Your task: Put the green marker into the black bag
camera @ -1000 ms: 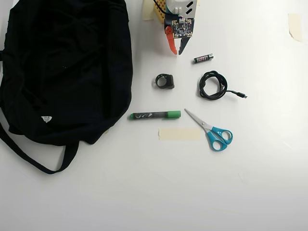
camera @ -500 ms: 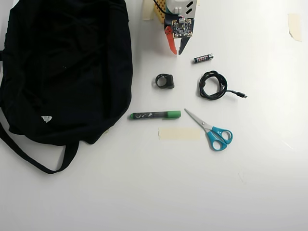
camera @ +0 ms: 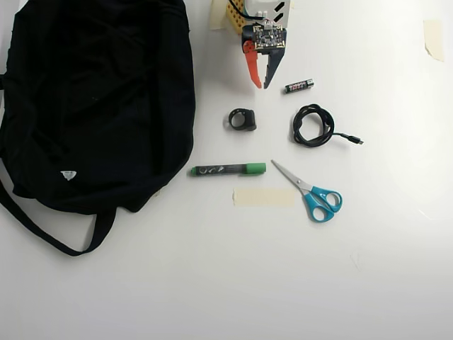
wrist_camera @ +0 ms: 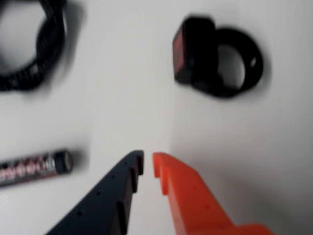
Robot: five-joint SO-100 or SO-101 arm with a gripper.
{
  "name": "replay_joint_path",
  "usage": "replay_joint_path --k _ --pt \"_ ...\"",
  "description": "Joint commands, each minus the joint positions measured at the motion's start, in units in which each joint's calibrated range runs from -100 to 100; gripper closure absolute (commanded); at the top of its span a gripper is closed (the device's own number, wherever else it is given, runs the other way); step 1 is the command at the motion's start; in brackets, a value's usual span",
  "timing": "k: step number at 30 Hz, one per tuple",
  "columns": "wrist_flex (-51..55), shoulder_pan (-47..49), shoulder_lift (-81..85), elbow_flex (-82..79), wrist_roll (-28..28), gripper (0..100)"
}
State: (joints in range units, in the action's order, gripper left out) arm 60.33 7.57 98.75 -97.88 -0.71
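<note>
In the overhead view the green marker (camera: 228, 169) lies flat on the white table, green cap to the right, just right of the black bag (camera: 99, 99). The bag fills the left side, its straps trailing toward the lower left. My gripper (camera: 260, 86) hangs near the top centre, well above the marker in the picture. Its orange and dark fingers meet at the tips with nothing between them. In the wrist view the gripper (wrist_camera: 147, 163) shows the same closed tips over bare table. Neither the marker nor the bag appears in that view.
A small black battery (camera: 299, 86) lies just right of the fingertips, also in the wrist view as the battery (wrist_camera: 34, 169). A black ring-shaped object (camera: 243, 119), a coiled black cable (camera: 313, 125), blue-handled scissors (camera: 315, 193) and a tape strip (camera: 263, 197) surround the marker.
The gripper has reached slightly farther down the overhead picture, toward the ring-shaped object. Nothing on the table has moved.
</note>
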Motion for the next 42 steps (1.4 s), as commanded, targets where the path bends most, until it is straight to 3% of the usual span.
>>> replay_joint_path --k 1,10,21,42 --pt "-6.41 0.36 -0.17 -0.51 -0.13 97" --pt "-23.03 0.73 -0.91 -0.51 -0.13 97" --pt "-40.52 0.88 -19.92 8.21 -0.08 97" --pt "-42.32 0.14 -52.53 48.01 0.03 97"
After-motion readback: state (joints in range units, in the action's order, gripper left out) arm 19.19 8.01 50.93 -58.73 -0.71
